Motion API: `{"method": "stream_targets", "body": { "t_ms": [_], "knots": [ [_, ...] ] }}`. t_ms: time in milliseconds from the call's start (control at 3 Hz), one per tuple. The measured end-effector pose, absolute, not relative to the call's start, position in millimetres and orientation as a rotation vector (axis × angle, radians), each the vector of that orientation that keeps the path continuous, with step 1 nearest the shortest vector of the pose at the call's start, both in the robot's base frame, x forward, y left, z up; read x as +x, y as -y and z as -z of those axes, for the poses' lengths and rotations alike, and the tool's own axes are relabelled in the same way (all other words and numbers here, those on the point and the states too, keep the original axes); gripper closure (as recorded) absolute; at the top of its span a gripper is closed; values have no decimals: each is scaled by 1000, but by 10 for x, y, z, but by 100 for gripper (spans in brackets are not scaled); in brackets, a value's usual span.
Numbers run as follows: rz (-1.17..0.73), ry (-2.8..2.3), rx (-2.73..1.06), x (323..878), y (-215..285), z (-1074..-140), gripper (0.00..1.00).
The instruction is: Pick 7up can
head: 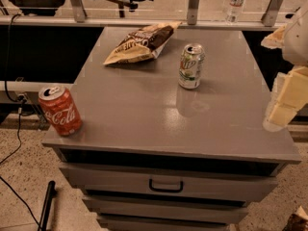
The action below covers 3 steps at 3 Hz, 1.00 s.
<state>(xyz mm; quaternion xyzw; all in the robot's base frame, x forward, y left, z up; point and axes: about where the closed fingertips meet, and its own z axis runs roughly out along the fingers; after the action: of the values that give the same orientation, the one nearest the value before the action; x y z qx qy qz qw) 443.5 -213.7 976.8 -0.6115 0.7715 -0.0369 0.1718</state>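
Note:
The 7up can (191, 66) is silver-white with green lettering and a silver top. It stands upright on the grey cabinet top (144, 114), right of centre toward the back. My gripper (285, 99) is pale yellow-white and hangs at the right edge of the view, over the cabinet's right side. It is to the right of the can and nearer the front, well apart from it, and holds nothing that I can see.
A red Coca-Cola can (60, 110) stands at the front left corner. A chip bag (139, 42) lies at the back left. A water bottle (236, 1) stands behind the railing. Drawers with a handle (166, 186) are below the top.

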Motion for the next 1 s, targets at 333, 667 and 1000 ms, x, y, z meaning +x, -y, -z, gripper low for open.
{"method": "stream_targets", "body": {
  "t_ms": [333,667,1000],
  "knots": [
    [102,-2108,-1740,4656,2088,-9796,0],
    [47,-1970,-1704,5176,1974,-9919,0],
    [-134,-1847,-1618,5767,1727,-9994,0]
  ]
}}
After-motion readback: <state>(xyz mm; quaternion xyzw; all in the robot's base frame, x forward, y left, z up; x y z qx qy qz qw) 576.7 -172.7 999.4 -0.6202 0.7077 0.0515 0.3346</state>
